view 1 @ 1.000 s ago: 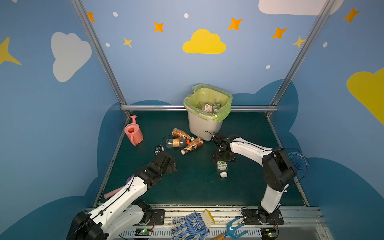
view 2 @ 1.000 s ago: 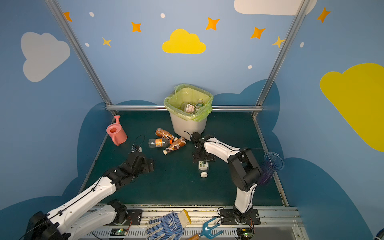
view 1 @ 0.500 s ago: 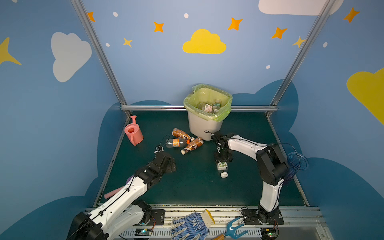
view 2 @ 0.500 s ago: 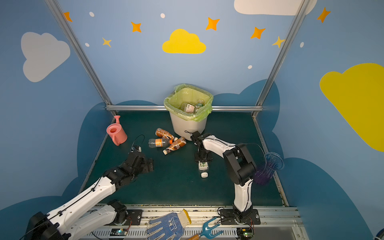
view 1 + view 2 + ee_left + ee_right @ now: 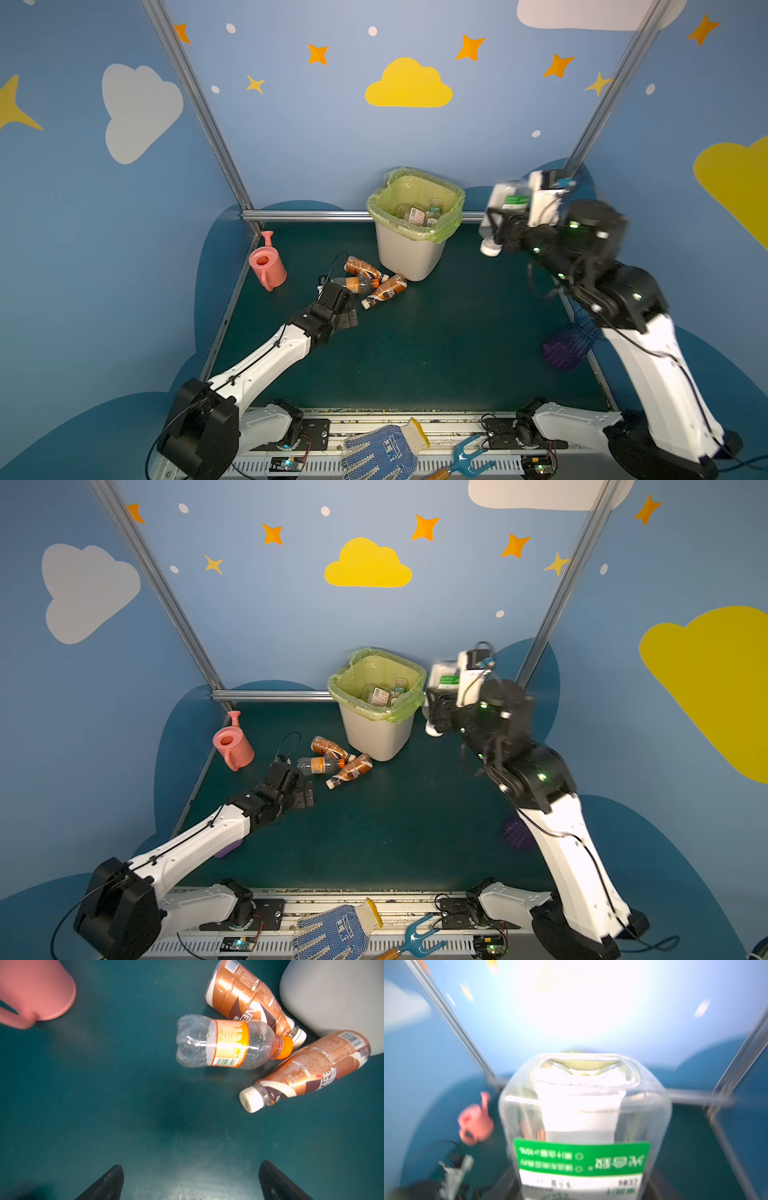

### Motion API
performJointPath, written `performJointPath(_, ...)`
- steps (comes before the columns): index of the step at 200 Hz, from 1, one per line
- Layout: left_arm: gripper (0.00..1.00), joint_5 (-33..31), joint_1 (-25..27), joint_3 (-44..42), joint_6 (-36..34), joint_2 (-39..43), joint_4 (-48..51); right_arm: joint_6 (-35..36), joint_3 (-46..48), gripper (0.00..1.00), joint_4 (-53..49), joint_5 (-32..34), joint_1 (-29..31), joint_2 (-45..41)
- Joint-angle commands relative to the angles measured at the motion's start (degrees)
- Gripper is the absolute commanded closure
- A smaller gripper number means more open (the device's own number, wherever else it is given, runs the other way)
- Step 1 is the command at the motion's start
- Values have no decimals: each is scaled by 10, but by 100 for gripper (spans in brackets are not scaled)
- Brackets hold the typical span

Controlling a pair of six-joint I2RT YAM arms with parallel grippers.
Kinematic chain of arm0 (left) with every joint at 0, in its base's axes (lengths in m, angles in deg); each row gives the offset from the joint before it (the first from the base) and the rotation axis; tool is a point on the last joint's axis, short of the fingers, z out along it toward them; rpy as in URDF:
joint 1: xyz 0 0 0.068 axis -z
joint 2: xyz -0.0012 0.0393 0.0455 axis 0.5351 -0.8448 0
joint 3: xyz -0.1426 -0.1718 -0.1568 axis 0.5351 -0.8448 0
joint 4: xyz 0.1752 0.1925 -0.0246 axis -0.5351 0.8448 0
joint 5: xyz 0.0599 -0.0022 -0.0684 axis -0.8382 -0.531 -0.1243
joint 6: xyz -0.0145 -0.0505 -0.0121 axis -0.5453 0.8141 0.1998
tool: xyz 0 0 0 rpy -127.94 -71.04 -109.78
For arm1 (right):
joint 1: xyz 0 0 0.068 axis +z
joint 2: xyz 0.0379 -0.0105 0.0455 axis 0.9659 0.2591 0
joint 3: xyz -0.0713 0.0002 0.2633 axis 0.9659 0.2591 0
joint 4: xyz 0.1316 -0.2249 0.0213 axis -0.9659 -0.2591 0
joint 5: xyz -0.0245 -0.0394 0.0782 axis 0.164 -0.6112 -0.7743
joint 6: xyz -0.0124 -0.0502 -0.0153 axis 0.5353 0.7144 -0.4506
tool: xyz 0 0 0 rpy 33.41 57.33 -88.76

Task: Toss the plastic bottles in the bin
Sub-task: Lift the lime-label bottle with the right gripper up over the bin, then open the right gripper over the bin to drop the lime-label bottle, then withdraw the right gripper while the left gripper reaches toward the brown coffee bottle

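Observation:
My right gripper (image 5: 498, 222) is shut on a clear plastic bottle (image 5: 510, 200) with a green label. It holds the bottle high in the air, just right of the bin (image 5: 409, 257), white cap down. In the right wrist view this bottle (image 5: 583, 1115) fills the middle, between the dark jaws. The off-white bin (image 5: 376, 737) has a light-green bag and several bottles (image 5: 419, 214) inside. Three bottles lie on the mat left of the bin: an orange-labelled clear one (image 5: 228, 1043) and two brown ones (image 5: 245, 995) (image 5: 311, 1070). My left gripper (image 5: 192, 1169) is open and empty, low over the mat short of them.
A pink watering can (image 5: 266, 266) stands at the left edge of the green mat. A blue dotted glove (image 5: 382, 451) and a blue hand fork (image 5: 465, 455) lie on the front rail. A purple object (image 5: 565, 349) sits at the right edge. Metal frame posts rise at the back corners.
My right gripper closed on the green-labelled bottle on the mat and lifted it high to the right of the bin. The left arm has hardly moved.

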Motion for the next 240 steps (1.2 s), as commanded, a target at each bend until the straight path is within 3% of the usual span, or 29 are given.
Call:
performJointPath(1, 0, 8, -3, 47, -17, -40, 8, 64, -61, 46, 36, -27, -24, 83)
performJointPath(34, 0, 42, -2, 106, -30, -97, 37, 3, -238, 41, -57, -207, -57, 312)
performJointPath(46, 0, 49, 1, 116, -32, -107, 38, -14, -319, 37, -105, -244, -55, 406)
performJointPath(57, 0, 56, 1, 123, -32, -108, 38, -23, -408, 30, -152, -246, -56, 476)
performJointPath(66, 0, 65, 2, 127, -38, -108, 36, -27, -474, 17, -178, -237, -59, 516)
performJointPath(77, 0, 72, 4, 133, -49, -107, 36, -30, -525, 3, -185, -216, -62, 529)
performJointPath(86, 0, 70, 5, 138, -56, -107, 41, -26, -530, 2, -169, -192, -64, 512)
performJointPath(119, 0, 72, 11, 155, -83, -113, 42, -13, -379, 2, -42, -132, -73, 358)
performJointPath(161, 0, 68, 36, 196, -116, -150, 50, -11, -191, 2, 4, -104, -101, 217)
performJointPath(240, 2, 106, 71, 321, -200, -310, 71, -109, 264, 2, 72, -190, -289, 8)
